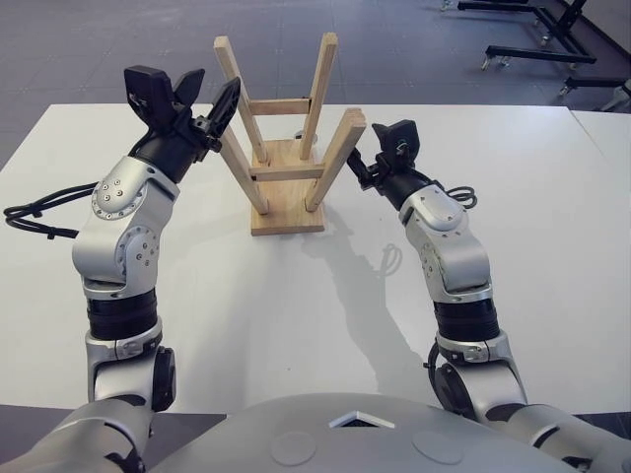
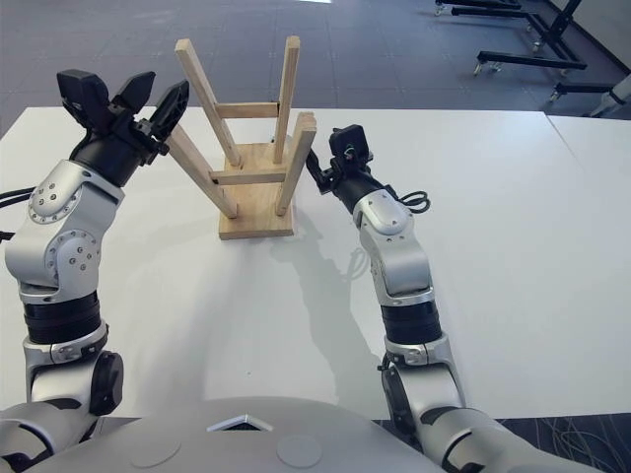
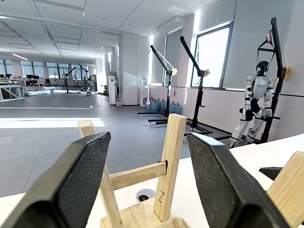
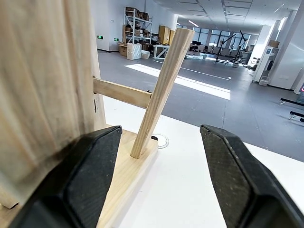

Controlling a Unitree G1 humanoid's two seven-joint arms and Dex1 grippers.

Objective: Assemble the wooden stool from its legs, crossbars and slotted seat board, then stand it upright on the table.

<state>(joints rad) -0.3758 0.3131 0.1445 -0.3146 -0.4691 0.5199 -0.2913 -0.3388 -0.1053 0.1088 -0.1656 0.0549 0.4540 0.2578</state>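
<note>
Stool (image 1: 286, 168) is judged assembled, legs and crossbars seated | it is stood inverted, seat board (image 1: 287, 215) down on the surface (image 1: 513, 227) | left gripper (image 1: 209, 94) and right gripper (image 1: 367, 163) are held wide open beside the near legs, nothing grasped | turning upright is left.

Head stereo pair looks down over table (image 1: 552, 246); wrist cameras close, level, flanking shared stool (image 1: 286, 207).
</note>
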